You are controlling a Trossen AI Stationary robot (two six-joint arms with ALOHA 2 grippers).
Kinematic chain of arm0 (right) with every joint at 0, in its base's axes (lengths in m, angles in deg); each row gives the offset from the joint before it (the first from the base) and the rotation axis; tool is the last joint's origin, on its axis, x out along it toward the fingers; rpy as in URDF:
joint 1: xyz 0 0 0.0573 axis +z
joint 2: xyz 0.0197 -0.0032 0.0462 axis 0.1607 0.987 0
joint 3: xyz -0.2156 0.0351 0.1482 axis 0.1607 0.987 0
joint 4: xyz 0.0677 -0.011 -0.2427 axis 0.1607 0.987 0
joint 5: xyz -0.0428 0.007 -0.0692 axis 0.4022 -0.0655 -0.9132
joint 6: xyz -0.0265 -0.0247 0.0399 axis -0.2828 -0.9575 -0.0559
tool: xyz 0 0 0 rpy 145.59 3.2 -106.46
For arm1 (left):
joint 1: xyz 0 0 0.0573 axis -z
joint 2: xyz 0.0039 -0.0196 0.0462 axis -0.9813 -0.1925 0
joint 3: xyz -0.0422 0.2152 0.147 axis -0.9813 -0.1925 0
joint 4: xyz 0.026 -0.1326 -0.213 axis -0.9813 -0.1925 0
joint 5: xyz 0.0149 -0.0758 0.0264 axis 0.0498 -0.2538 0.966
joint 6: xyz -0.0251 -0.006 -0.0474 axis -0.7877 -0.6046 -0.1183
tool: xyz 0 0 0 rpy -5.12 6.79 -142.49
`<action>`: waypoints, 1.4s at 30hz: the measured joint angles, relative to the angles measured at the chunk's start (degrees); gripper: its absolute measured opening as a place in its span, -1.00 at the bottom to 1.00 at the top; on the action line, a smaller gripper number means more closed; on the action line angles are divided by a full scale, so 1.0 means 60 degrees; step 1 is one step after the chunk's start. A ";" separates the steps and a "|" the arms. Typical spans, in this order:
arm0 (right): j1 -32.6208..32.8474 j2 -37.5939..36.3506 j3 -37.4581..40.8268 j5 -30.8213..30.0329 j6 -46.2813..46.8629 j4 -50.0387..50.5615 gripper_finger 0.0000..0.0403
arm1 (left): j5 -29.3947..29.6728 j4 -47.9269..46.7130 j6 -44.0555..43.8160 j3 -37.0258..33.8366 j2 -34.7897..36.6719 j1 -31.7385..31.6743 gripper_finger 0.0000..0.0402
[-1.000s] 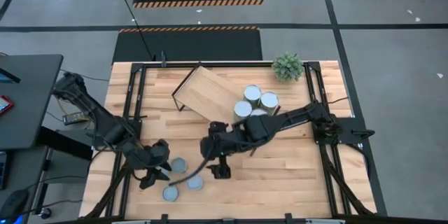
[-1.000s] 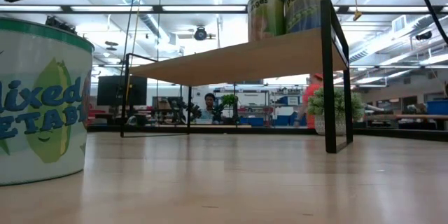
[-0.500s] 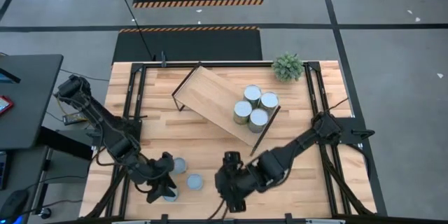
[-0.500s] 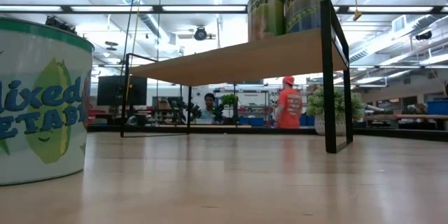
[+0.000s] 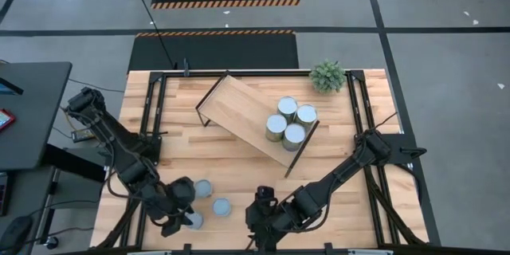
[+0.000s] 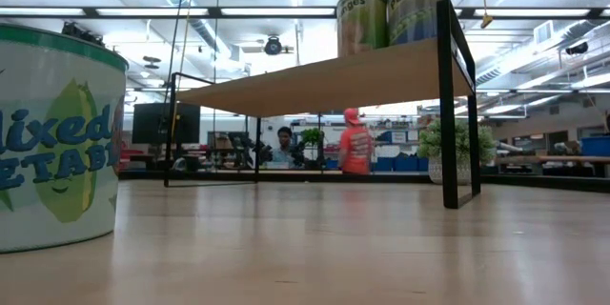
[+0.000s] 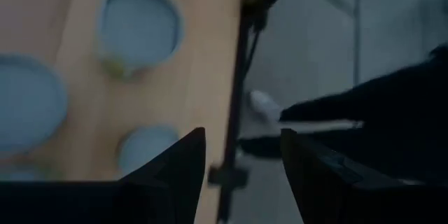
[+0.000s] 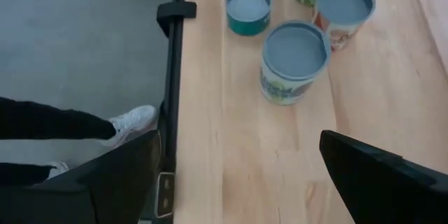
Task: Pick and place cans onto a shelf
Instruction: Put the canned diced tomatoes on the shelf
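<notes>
Four white-topped cans (image 5: 287, 122) stand upright on the right end of the light wood shelf (image 5: 239, 107); two of them show in the low view (image 6: 389, 14). Pale blue-topped cans (image 5: 212, 198) stand on their bases on the tabletop near its near left corner, and also show in the right wrist view (image 8: 294, 59) and the left wrist view (image 7: 138, 28). My left gripper (image 5: 180, 209) is open and empty just beside them, over the near edge rail (image 7: 234, 112). My right gripper (image 5: 256, 209) is wide open and empty, to their right, pointing toward them (image 8: 252, 182).
A small potted plant (image 5: 327, 75) stands at the far right corner. One can (image 6: 57, 133) fills the low view's left side. A person's shoe (image 8: 136, 120) and dark trouser leg show on the floor beside the table's near edge. Bare tabletop lies between shelf and cans.
My right gripper has drawn back from the shelf's cans toward the table's near edge and now sits low beside the blue-topped cans; the fourth can on the shelf is uncovered. My left gripper has gone a little toward the near edge.
</notes>
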 joint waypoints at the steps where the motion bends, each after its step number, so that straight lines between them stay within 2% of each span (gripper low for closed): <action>1: -0.0030 0.0011 0.0012 0.0000 -0.0049 -0.0017 0.98 | -0.0116 -0.0255 0.0010 0.0000 0.0000 0.0034 -0.04; 6: -0.0257 -0.0007 0.0001 -0.0240 -0.0174 -0.0036 0.98 | -0.0173 -0.2337 0.0120 -0.0007 -0.0029 0.0093 0.02; 9: -0.0399 -0.0004 0.0001 -0.0254 -0.0178 -0.0068 0.98 | 0.0174 -0.3328 0.0135 -0.0011 -0.0043 0.0089 0.18; 13: -0.0578 -0.0004 0.0001 -0.0254 -0.0178 -0.0055 0.98 | 0.1066 -0.3799 0.0629 -0.0017 -0.0118 0.0064 0.46; 16: -0.0696 -0.0004 0.0001 -0.0254 -0.0182 -0.0059 0.98 | 0.1566 -0.3701 0.0870 -0.0203 -0.0222 0.0021 0.61; 21: -0.0792 -0.0004 0.0001 -0.0250 -0.0178 -0.0059 0.98 | 0.1542 -0.3085 0.0895 -0.0790 -0.0515 -0.0344 0.72; 29: -0.0788 -0.0004 0.0001 -0.0051 -0.0255 -0.0059 0.98 | 0.1456 -0.2206 0.1828 -0.0943 -0.1147 -0.1443 0.74; 37: -0.0786 -0.0004 0.0001 0.0191 -0.0247 -0.0052 0.98 | 0.0479 -0.1219 0.2990 -0.0926 -0.2020 -0.2327 0.76; 42: -0.0767 -0.0004 0.0001 0.0271 -0.0194 -0.0047 0.98 | 0.0329 -0.1061 0.3266 -0.0903 -0.2320 -0.2509 0.76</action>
